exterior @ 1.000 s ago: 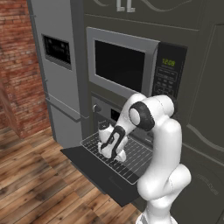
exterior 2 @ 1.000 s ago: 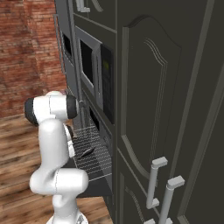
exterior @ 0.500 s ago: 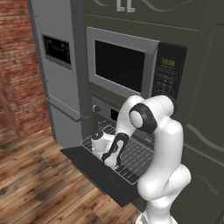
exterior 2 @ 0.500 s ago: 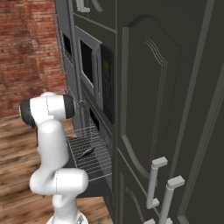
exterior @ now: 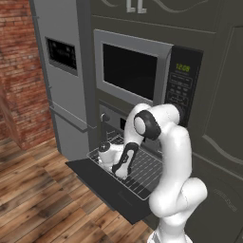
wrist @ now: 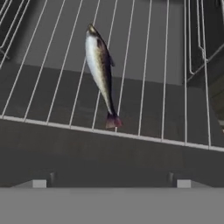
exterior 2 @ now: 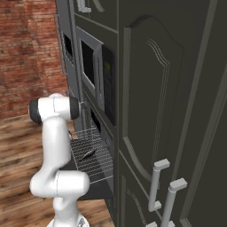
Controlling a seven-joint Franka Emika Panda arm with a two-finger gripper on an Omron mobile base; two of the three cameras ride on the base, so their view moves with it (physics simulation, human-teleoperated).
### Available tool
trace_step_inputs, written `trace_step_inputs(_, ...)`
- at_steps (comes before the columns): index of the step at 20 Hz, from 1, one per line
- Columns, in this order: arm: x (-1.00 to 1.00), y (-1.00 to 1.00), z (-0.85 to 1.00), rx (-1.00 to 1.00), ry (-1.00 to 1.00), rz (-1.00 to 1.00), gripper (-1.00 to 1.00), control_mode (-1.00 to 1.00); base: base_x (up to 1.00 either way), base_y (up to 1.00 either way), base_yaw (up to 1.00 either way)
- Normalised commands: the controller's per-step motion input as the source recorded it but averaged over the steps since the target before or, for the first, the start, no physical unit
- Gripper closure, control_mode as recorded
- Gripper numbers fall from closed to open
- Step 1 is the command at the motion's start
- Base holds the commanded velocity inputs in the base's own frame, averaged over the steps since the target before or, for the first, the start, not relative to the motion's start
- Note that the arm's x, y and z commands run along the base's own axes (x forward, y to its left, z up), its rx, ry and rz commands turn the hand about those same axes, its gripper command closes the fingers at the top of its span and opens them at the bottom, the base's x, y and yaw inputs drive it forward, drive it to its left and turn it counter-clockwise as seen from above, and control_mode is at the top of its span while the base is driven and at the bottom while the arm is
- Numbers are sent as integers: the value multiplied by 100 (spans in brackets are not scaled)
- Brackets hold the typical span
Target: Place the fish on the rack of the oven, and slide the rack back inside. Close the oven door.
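The oven point(exterior: 111, 121) stands with its oven door point(exterior: 102, 182) dropped flat. The rack point(exterior: 140, 171) is pulled out over it. Above hangs the gripper point(exterior: 118, 172), its 2 fingers spread wide, holding nothing. The fish point(wrist: 100, 65) lies on the rack's wires.

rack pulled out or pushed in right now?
Pulled out. The rack juts from the oven over the dropped oven door, and the fish lies on its wires near the front edge.

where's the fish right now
The fish lies flat on the pulled-out rack over the open oven door, near the rack's front edge in the hand view.
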Motion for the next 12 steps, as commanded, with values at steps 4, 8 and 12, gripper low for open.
trace_step_inputs(4,14,0,-98,-8,-7,0,-100,-100,0,0,0)
trace_step_inputs(8,27,0,-100,-11,-5,0,-100,-100,0,0,0)
trace_step_inputs(12,29,0,-100,-14,-6,-2,-100,-100,0,0,0)
